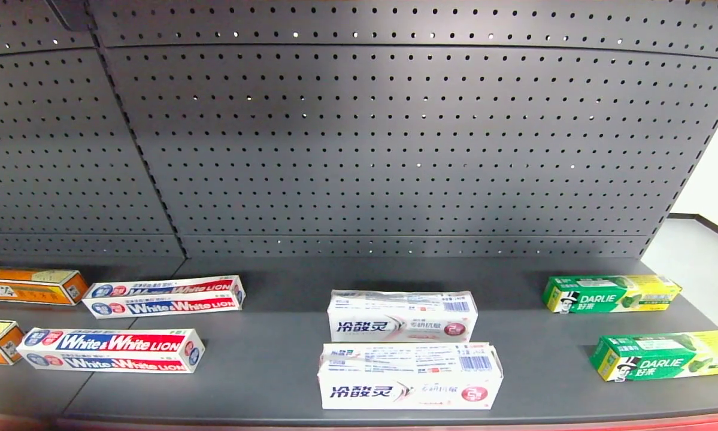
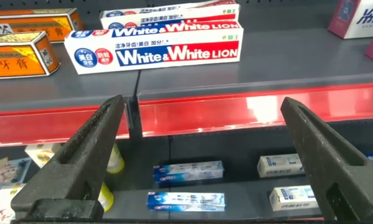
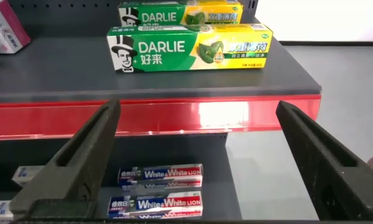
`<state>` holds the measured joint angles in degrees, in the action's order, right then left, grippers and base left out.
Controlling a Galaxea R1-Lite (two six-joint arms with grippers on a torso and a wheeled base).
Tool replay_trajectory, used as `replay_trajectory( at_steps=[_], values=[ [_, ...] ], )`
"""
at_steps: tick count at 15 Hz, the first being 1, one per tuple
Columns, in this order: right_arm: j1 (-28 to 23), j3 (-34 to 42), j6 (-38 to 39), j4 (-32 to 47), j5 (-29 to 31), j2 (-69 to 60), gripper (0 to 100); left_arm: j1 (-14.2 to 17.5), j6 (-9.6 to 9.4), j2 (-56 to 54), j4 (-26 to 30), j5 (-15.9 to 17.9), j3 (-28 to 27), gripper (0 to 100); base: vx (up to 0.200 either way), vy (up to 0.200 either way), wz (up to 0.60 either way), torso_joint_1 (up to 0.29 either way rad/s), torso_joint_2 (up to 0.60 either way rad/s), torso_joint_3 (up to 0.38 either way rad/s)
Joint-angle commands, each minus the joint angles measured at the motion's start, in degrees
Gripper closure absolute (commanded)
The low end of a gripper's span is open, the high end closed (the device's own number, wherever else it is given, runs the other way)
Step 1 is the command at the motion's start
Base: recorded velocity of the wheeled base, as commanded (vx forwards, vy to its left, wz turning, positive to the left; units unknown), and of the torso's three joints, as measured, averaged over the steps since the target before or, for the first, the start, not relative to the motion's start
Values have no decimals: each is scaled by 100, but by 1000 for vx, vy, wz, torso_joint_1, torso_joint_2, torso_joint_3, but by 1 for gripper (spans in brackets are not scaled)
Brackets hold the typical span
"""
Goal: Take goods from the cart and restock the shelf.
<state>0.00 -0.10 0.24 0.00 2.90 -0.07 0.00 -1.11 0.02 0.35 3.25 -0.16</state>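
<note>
The left end effector (image 2: 202, 109) is wide open and holds nothing. Just past it, up on the shelf (image 2: 267, 71), lie two red and blue boxes (image 2: 154, 55), with orange boxes (image 2: 18, 53) beside them. The right end effector (image 3: 198, 112) is wide open and empty too. Two green boxes (image 3: 189, 46) lie just past it. Two white boxes (image 1: 402, 316) sit between the two groups.

A shop is shown. A dark metal shelf (image 1: 275, 359) is backed by a perforated panel (image 1: 394, 149) and edged with a red strip (image 2: 236, 112). Toothpaste is laid out by kind: orange boxes (image 1: 29, 285), white-and-red boxes (image 1: 164, 296), white boxes (image 1: 402, 316), green boxes (image 1: 610, 293). Further boxes (image 2: 188, 173) are seen on a lower shelf (image 2: 242, 190).
</note>
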Motion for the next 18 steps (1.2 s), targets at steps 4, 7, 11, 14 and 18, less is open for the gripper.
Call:
replay_trajectory(
  at_steps=[4, 7, 11, 14, 18],
  values=[
    [0, 1, 2, 0, 0, 7, 0, 0, -3, -2, 0, 8, -2, 0, 0, 0, 0, 0, 0, 0],
    [0, 1, 2, 0, 0, 7, 0, 0, -3, -2, 0, 8, -2, 0, 0, 0, 0, 0, 0, 0],
    [0, 1, -7, 0, 0, 7, 0, 0, 5, -2, 0, 0, -2, 0, 0, 0, 0, 0, 0, 0],
    [0, 1, 2, 0, 0, 7, 0, 0, 5, -2, 0, 0, -2, 0, 0, 0, 0, 0, 0, 0],
    [0, 1, -7, 0, -9, 7, 0, 0, 5, -2, 0, 0, -2, 0, 0, 0, 0, 0, 0, 0]
  ],
)
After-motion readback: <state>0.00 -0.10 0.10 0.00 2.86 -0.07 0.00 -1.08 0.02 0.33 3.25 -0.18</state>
